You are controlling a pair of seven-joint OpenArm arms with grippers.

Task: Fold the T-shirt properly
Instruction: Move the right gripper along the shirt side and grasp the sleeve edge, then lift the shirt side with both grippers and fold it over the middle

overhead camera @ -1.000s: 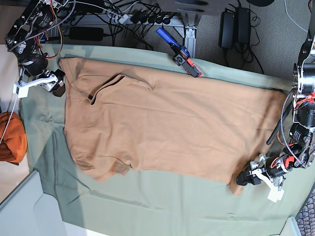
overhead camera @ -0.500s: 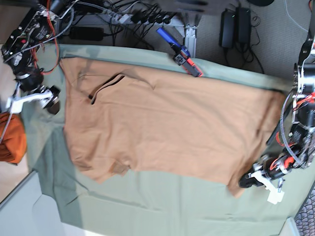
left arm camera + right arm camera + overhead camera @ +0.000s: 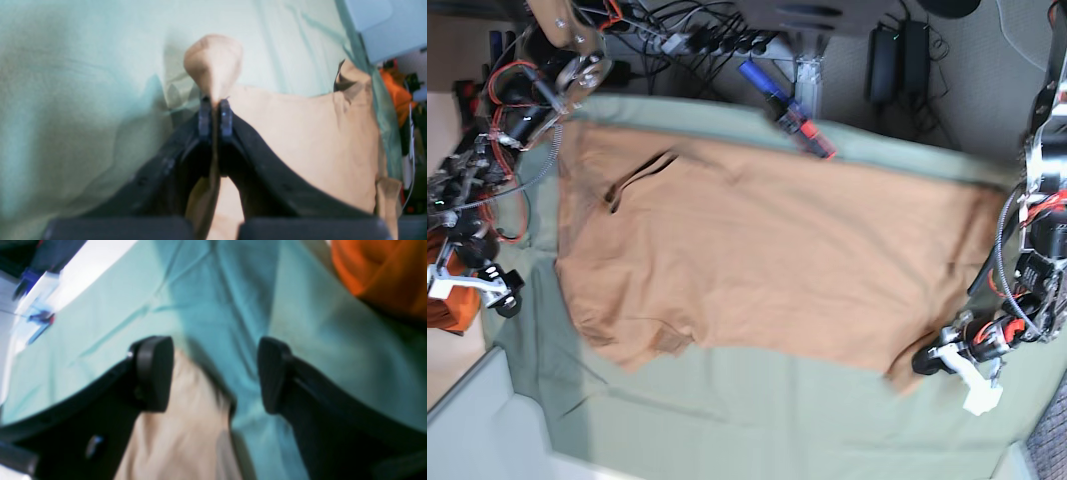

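At the far left of the base view we find the orange cloth bundle (image 3: 449,290) lying at the edge of the table cloth (image 3: 757,410). Just beside it sits the right gripper (image 3: 495,292); the right wrist view shows its jaws spread wide apart, with nothing between them. Below those jaws we see green cloth and an edge of tan fabric, and the orange bundle (image 3: 383,273) fills the upper right corner of that view.

Moving right, the T-shirt (image 3: 767,260) lies spread flat across the middle of the table cloth. Its neck opening (image 3: 637,175) is toward the upper left and one sleeve (image 3: 642,345) points toward the lower left edge. Above the shirt's upper edge we note a blue and red tool (image 3: 789,110) resting at the rim of the table cloth, with cables and power adapters behind it.

At the far right, the left gripper (image 3: 924,362) sits at the shirt's lower right corner. The left wrist view shows its jaws pressed together on a pinched fold of the T-shirt (image 3: 213,63), which bunches up past the fingertips (image 3: 204,116).
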